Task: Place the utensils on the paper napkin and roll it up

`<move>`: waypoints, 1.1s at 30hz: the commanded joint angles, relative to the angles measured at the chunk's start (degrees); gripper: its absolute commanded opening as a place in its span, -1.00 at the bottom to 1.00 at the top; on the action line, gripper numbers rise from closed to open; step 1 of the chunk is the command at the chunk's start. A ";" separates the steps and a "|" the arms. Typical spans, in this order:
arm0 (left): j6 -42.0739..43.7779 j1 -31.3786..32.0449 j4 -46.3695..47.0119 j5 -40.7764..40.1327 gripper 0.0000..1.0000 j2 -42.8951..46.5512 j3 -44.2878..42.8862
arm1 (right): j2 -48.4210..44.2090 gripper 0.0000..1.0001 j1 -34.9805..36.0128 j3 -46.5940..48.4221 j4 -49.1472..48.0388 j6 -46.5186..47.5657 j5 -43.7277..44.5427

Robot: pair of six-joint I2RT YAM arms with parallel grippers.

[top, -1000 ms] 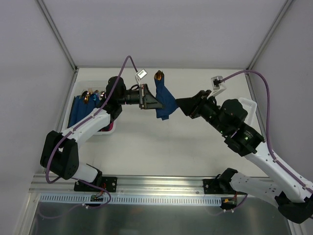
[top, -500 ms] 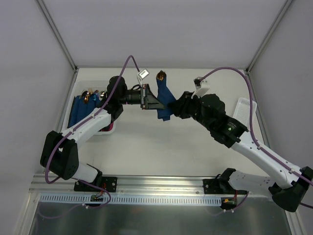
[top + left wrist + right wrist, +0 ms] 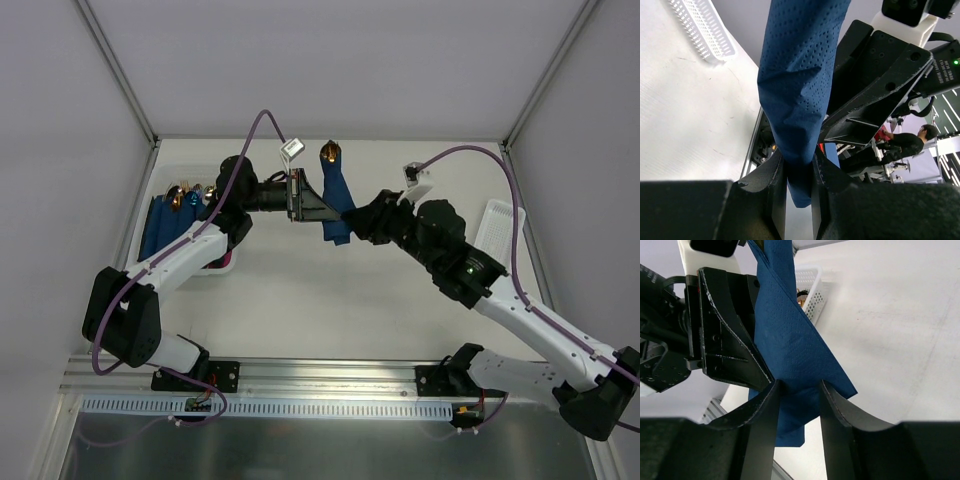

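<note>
Where the two arms meet above the middle of the white surface (image 3: 300,300), a rolled bundle hangs in the air between them. The left arm (image 3: 170,262) reaches in from the near left and the right arm (image 3: 500,300) from the near right, each trailing a purple cable. A white basket (image 3: 208,271) sits at the far left of the surface, holding dark blue rolls (image 3: 158,228) with metallic cutlery heads (image 3: 180,197) poking out. A second white basket (image 3: 498,225) lies along the right edge, partly behind the right arm.

The paper napkin (image 3: 335,200) is off the surface, rolled into a dark blue tube that stands roughly upright and tilts slightly. In the right wrist view a loose corner flares out sideways near its lower end. The left fingers (image 3: 799,170) are clenched on the lower part of the tube, the dimpled paper squeezed narrow between them. The right fingers (image 3: 799,395) are partly open around the same lower section from the opposite side, not yet gripping the fold, with the paper's end hanging below them. The two sets of fingers sit just beside each other.

A coppery utensil (image 3: 327,153) head pokes from the top of the roll. The rest of it is hidden inside the paper.
</note>
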State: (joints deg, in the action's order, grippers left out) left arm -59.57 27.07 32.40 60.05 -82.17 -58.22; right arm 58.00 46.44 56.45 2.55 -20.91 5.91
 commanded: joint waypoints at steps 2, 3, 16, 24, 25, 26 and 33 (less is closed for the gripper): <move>-3.09 0.79 8.20 1.74 -1.00 0.96 -0.49 | -2.10 -0.17 -1.17 -3.44 -5.09 -2.91 -3.18; -3.36 0.70 8.64 1.74 -1.00 0.87 -0.49 | -2.19 -0.17 -1.69 -3.80 -5.97 -3.70 -3.71; -8.54 0.79 15.23 2.09 -1.00 -0.18 1.09 | -5.17 -0.13 -6.79 -12.14 -18.53 -10.29 -14.51; -10.13 0.79 17.17 2.09 -1.00 -1.24 0.82 | -4.74 -0.18 -9.52 -15.22 -25.83 -15.65 -19.71; -10.13 0.88 17.25 2.00 -1.00 -1.32 0.91 | -4.74 -0.18 -9.61 -15.57 -27.14 -16.53 -20.49; -10.21 0.88 17.26 2.00 -1.00 -1.32 0.91 | -4.56 -0.18 -9.87 -15.84 -27.85 -16.97 -21.02; -11.79 0.88 19.27 1.91 -1.00 -1.94 1.26 | -4.56 -0.13 -12.15 -18.39 -33.39 -21.10 -24.28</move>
State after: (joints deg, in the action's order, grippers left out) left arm -69.78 27.44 45.04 61.45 -84.27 -56.49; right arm 53.65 35.18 38.76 -25.26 -39.40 -15.51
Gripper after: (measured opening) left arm 0.177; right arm 0.435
